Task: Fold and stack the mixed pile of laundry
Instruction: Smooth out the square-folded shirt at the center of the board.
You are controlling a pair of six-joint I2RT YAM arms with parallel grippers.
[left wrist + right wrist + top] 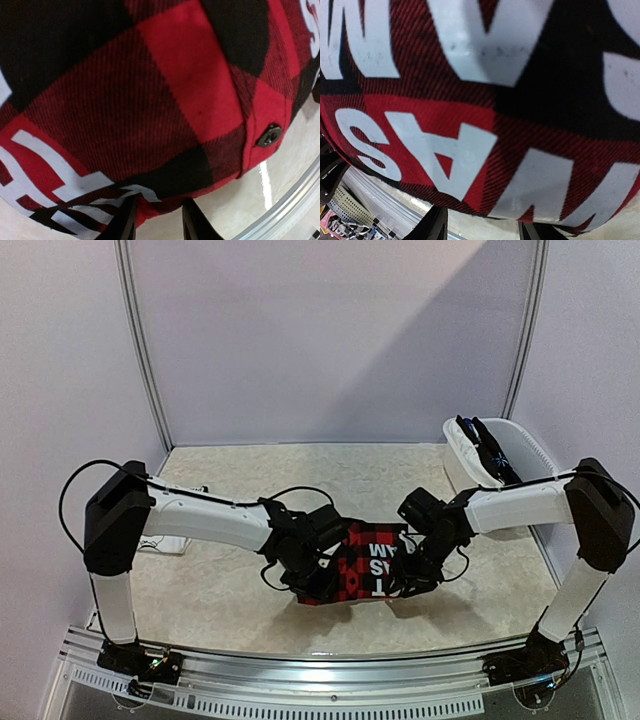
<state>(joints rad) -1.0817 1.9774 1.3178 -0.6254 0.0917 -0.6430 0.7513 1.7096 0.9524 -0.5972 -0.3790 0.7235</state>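
Left arm base (135, 658) and right arm base (525, 665) are sitting nearest in the top view, with both arms reaching in toward table (230, 590) centre. One plaid garment (368, 562), red-black with white lettering, is sitting bunched between left gripper (322, 562) and right gripper (415, 565), one at each side edge. I'm seeing one folded white garment on the table at the left, partly under the left arm, so I'm reading this as under way: a later piece in hand, fold not done. One white tub (530, 445) is standing at the right rear with dark and blue garments (485, 445) sticking out; I'm not able to count them. All of that looks like it is waiting to be folded.

Left wrist view: plaid garment (150, 100) is filling the frame and hanging over the finger roots. Its hem is dropping between the two fingers of the left gripper (160, 225), which are standing partly apart. I'm judging it is clamping that hem. One dark button (270, 135) is showing near the edge.

Right wrist view: lettered plaid (495, 125) is covering nearly everything. The right gripper (482, 230) is showing two fingers apart, pale table between the tips, cloth edge just above. I'm not able to tell whether it is pinching fabric.

Count: two arms, two grippers, one plaid, one folded white garment, one tub, one button.
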